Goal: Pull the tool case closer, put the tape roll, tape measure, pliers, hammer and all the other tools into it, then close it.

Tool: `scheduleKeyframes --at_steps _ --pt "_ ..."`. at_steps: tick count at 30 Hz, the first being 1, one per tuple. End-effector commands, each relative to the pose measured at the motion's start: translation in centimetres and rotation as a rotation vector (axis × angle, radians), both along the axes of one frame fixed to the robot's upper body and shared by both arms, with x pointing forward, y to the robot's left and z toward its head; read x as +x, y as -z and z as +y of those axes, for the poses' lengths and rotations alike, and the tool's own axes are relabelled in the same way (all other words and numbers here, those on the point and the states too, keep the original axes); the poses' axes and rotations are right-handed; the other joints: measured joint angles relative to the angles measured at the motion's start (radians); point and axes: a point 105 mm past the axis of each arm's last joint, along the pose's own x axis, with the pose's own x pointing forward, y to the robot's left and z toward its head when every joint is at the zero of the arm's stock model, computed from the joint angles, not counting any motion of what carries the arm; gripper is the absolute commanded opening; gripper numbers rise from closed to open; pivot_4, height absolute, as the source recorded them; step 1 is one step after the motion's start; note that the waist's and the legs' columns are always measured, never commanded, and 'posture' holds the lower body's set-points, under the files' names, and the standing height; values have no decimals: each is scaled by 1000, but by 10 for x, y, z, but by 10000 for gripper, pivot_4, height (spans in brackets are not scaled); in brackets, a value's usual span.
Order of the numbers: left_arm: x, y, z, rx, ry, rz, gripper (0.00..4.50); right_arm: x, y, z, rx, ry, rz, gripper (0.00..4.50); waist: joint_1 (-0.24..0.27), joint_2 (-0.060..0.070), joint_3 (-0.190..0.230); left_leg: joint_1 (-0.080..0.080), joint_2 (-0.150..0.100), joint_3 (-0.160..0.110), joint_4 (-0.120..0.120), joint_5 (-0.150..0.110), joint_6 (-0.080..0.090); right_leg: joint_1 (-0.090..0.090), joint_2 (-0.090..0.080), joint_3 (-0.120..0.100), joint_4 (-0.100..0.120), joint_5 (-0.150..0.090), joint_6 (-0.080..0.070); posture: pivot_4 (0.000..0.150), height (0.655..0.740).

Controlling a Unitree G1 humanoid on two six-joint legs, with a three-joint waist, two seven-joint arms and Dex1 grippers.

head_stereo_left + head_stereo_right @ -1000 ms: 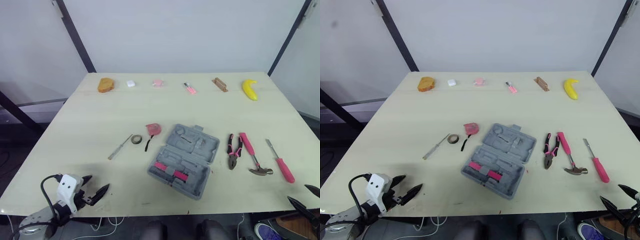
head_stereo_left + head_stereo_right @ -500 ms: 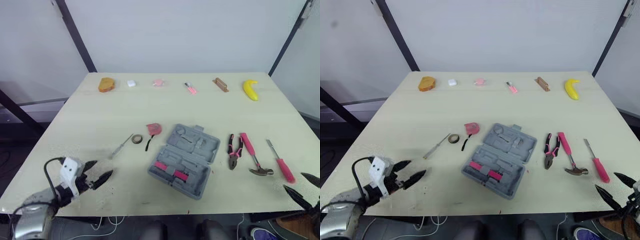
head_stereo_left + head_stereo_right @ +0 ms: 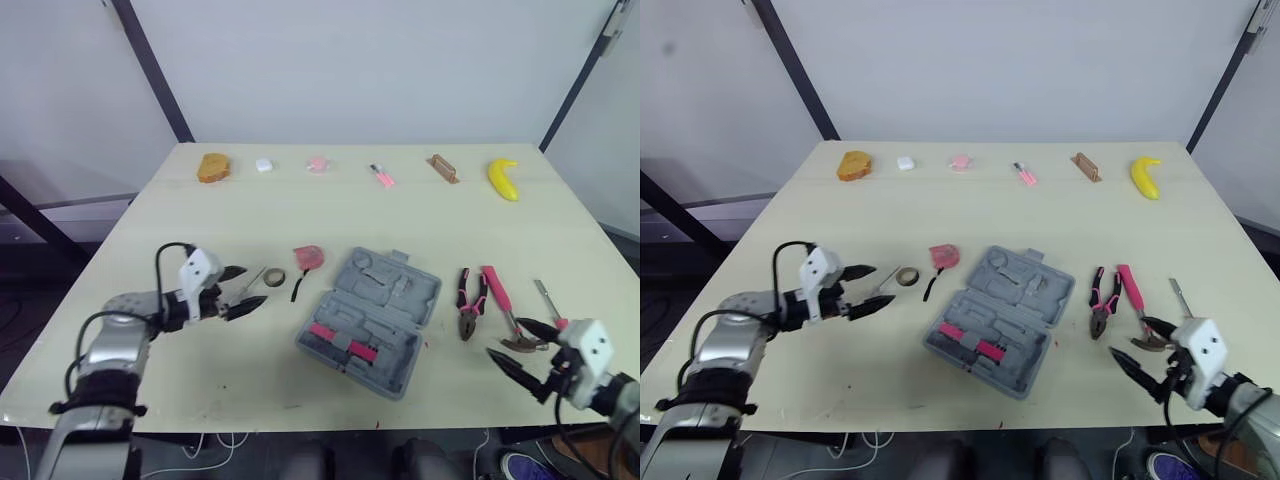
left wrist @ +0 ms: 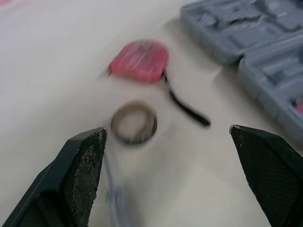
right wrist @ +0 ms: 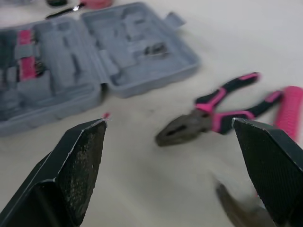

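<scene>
The grey tool case [image 3: 385, 300] lies open in the middle of the table, with pink tools in its near half. Left of it are the brown tape roll [image 3: 273, 278], the pink tape measure [image 3: 308, 257] and a thin screwdriver [image 3: 256, 280]. My left gripper [image 3: 252, 287] is open, its tips just left of the tape roll [image 4: 134, 123]. Right of the case lie the pliers [image 3: 468, 300], the hammer [image 3: 497, 297] and a pink-handled screwdriver [image 3: 541, 293]. My right gripper [image 3: 505, 340] is open near the hammer head, with the pliers [image 5: 208, 116] ahead of it.
Along the table's far edge sit a brown bread-like piece [image 3: 212, 168], a small white object [image 3: 264, 165], a pink object [image 3: 317, 164], a small pink tool [image 3: 380, 177], a brown block [image 3: 440, 168] and a banana [image 3: 502, 178].
My left gripper has moved from the near left edge forward and right to the tape roll. My right gripper has come up from the near right corner to the hammer head.
</scene>
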Motion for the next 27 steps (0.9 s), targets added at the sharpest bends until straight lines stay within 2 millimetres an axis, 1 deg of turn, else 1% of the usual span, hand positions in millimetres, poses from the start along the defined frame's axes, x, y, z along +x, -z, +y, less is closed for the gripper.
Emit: scheduleKeyframes --at_steps 1,3,4,6,7,9,10,12,13,14,15,17,18,23,27 --pt "16 -5 -19 35 87 -29 44418 9 -3 16 -32 -47 0 45000 -2 -1 0 0 -1 0 0 0 0 0 0 0 0 0 0 1500 7400" --pt "24 -5 -32 55 137 -37 39111 13 0 25 -54 -75 16 45000 -4 -1 1 0 -2 0 1 0 0 0 1 0 1 0 0 1500 7400" --pt "26 -5 -37 62 157 -34 37267 14 1 29 -52 -87 25 45000 -4 -1 1 0 -2 0 1 0 0 0 1 0 1 0 0 1500 7400" --pt "30 -4 -42 70 179 -26 29053 16 2 35 -45 -100 36 45000 -8 -2 1 0 -2 0 1 0 0 -1 1 0 2 0 0 1500 7400" --pt "31 -4 -44 73 185 -25 23709 17 3 37 -45 -104 41 45000 -9 -2 1 0 -2 0 1 0 0 -1 1 0 2 0 0 1500 7400" --pt "35 -1 -49 96 196 -10 16507 21 5 43 -46 -107 45 39533 -8 -2 1 0 -1 0 1 0 0 -1 1 0 1 0 0 1500 7400" --pt "36 0 -51 103 200 -4 12193 22 6 45 -45 -106 45 37026 -8 -2 1 -1 -2 0 1 0 0 -1 2 0 1 0 0 1500 7400" --pt "39 0 -64 92 241 27 3545 22 15 50 -63 -114 65 28632 -6 -3 2 -1 -2 -1 2 0 0 -1 2 0 1 0 0 1500 7400" --pt "39 0 -72 83 271 41 0 24 21 51 -89 -113 74 23091 -3 -3 2 -2 -2 -1 3 0 0 -1 2 -1 2 0 0 1500 7400" --pt "39 1 -78 82 288 49 0 26 25 53 -104 -112 79 18492 -1 -4 2 -2 -2 -1 3 0 0 -1 1 -2 2 0 0 1500 7400" --pt "39 3 -82 87 296 49 0 28 27 54 -111 -109 81 12968 -1 -4 2 -3 -3 -1 5 0 0 -1 1 -3 2 0 0 1500 7400" --pt "42 6 -84 92 274 55 0 30 29 58 -110 -108 88 5427 -3 -4 3 -4 -3 -1 8 0 0 -1 1 -4 2 0 0 1500 7400" --pt "43 7 -84 99 263 60 0 31 30 59 -115 -107 91 321 -5 -4 3 -5 -3 -2 8 0 0 -1 1 -3 2 0 0 1500 7400" --pt "46 15 -81 127 210 79 0 38 33 62 -148 -96 86 82 -11 -5 3 -4 -2 -4 8 0 0 -1 2 -3 3 0 0 1500 7400" --pt "48 21 -83 141 180 91 0 45 33 70 -145 -109 87 82 -7 -5 3 -4 -2 -4 9 0 0 -1 2 -3 4 0 0 1500 7400"
